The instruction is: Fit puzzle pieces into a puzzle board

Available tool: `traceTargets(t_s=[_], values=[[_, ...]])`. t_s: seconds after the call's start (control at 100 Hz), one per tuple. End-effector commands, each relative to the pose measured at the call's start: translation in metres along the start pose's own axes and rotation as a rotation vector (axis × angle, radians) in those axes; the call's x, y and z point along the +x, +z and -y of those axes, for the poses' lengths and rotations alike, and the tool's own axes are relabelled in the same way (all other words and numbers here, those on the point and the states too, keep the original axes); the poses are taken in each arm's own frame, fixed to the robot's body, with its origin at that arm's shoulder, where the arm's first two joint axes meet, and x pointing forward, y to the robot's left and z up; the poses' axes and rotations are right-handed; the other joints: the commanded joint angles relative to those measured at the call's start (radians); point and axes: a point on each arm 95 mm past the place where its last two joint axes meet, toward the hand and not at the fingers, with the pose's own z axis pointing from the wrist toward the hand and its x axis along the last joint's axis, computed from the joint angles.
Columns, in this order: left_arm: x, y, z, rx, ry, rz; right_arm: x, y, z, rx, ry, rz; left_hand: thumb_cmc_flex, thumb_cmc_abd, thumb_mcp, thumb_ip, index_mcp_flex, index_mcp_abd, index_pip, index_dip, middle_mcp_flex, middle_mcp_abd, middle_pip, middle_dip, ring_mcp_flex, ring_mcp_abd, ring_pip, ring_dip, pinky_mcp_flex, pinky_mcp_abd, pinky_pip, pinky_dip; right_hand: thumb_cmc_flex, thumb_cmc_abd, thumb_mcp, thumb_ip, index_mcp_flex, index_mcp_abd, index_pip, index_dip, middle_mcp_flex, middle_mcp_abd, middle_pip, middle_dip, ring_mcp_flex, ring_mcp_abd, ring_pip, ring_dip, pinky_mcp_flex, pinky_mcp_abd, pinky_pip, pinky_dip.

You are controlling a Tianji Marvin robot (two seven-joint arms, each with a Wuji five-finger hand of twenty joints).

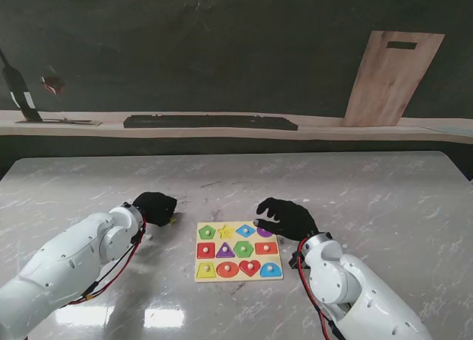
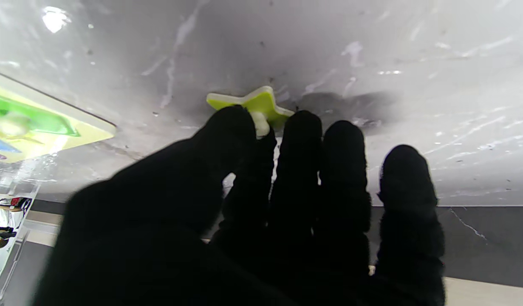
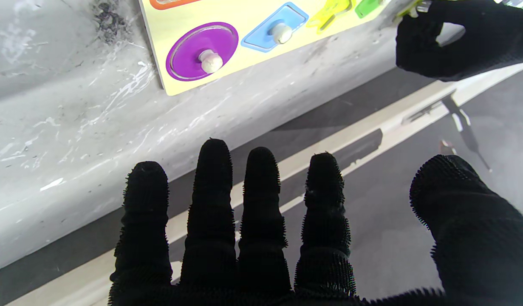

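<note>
My right hand (image 1: 287, 217) sits nearest me, fingers spread and holding nothing, hovering over the far right corner of the puzzle board (image 1: 239, 250), just beside the purple round piece (image 3: 202, 51) seated there. The board lies flat on the marble table (image 1: 369, 192) between my two arms, most slots filled. Off its left edge, my left hand (image 1: 155, 206) is down on the yellow-green star piece (image 2: 255, 103), thumb and forefinger pinched on its white knob while the star lies on the table.
</note>
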Motion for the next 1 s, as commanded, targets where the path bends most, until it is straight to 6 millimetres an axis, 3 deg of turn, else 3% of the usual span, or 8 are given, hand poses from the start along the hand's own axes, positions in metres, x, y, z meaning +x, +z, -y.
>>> traceTargets(t_s=[0.0,0.42,0.99], values=[[0.002,-0.003,0.001,-0.001,0.002,-0.002,0.003,-0.002,0.002,0.004,0.004,-0.016,0.005,-0.012,0.075,0.069,0.023,-0.060,0.042,0.018,0.023,0.014,0.026,0.023,0.034,-0.033,0.031,0.018,0.008,0.000,0.044,0.002,0.004,0.016,0.002,0.039,0.009,-0.015,0.013,0.006,0.024,-0.007,0.010,0.006,0.022,-0.003,0.012,0.009,-0.007,0.005,0.016,0.010],[0.027,-0.014,0.023,0.040,-0.015,0.008,0.005,-0.003,0.001,-0.006,0.023,-0.034,0.006,-0.013,0.083,0.076,0.021,-0.044,0.046,0.020,0.020,0.031,0.040,0.032,0.036,-0.019,0.052,0.024,0.003,0.016,0.061,0.011,0.007,0.018,0.001,0.040,0.008,-0.014,0.012,0.006,0.024,-0.007,0.010,0.006,0.021,-0.002,0.012,0.009,-0.008,0.005,0.015,0.010],[0.088,0.002,0.041,0.061,-0.096,-0.016,-0.002,-0.007,-0.006,-0.055,0.059,-0.055,0.030,0.001,0.069,0.072,0.008,-0.026,0.033,0.048,0.001,0.052,0.049,0.050,0.009,0.014,0.078,0.035,-0.028,0.036,0.097,0.050,0.009,0.020,-0.005,0.040,0.007,-0.012,0.011,0.007,0.023,-0.006,0.009,0.006,0.020,-0.004,0.011,0.009,-0.008,0.006,0.016,0.010]])
